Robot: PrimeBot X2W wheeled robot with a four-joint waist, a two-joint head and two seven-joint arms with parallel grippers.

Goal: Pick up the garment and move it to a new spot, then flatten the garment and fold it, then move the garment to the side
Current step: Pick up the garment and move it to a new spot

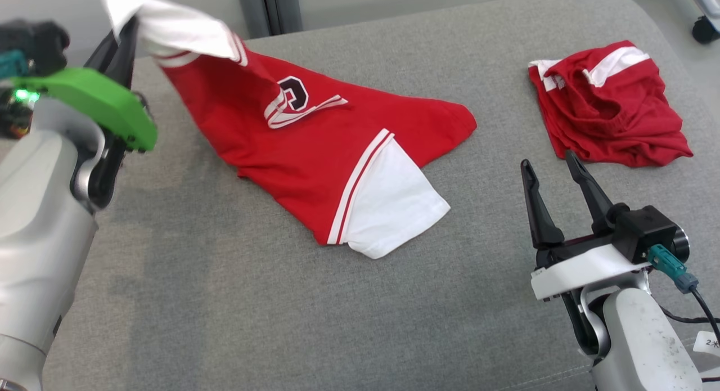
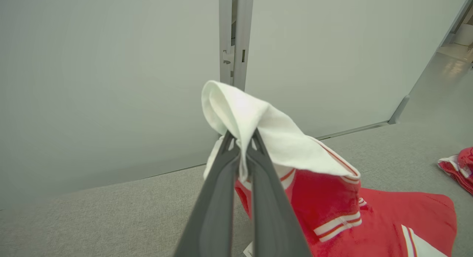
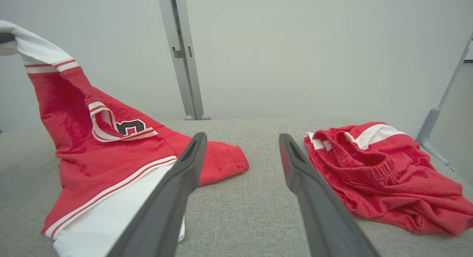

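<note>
**Student:** What carries the work here?
**Tutor:** A grey padded surface (image 1: 225, 301) that spans the frame. Everything lies on it.

**Student:** And the garment?
**Tutor:** It is the red jersey (image 1: 315, 154) with white sleeves, centre-left in the head view. Most of its body rests on the surface, and its upper-left corner is raised into the top left of the frame. A second red garment (image 1: 610, 107) lies crumpled at upper right, well apart.

**Student:** Which tool holds it?
**Tutor:** The left gripper (image 2: 242, 138), with jaws closed on the raised white sleeve (image 1: 169, 25). In the left wrist view the cloth folds over both fingertips. The right gripper (image 1: 548, 159), at lower right, has its jaws spread wide with nothing between them.

**Student:** How is the spreading done well?
**Tutor:** Judging from this, the jersey is being spread out: one sleeve is up, while the hem and the other sleeve (image 1: 394, 211) lie flat. Swing the raised sleeve out far enough for the cloth to open before letting go, or it will likely bunch. The pinch is on a sleeve edge only, so move smoothly, since a jerk could pull it free. Keep away from the second red garment, with room to spread the jersey flat
</note>
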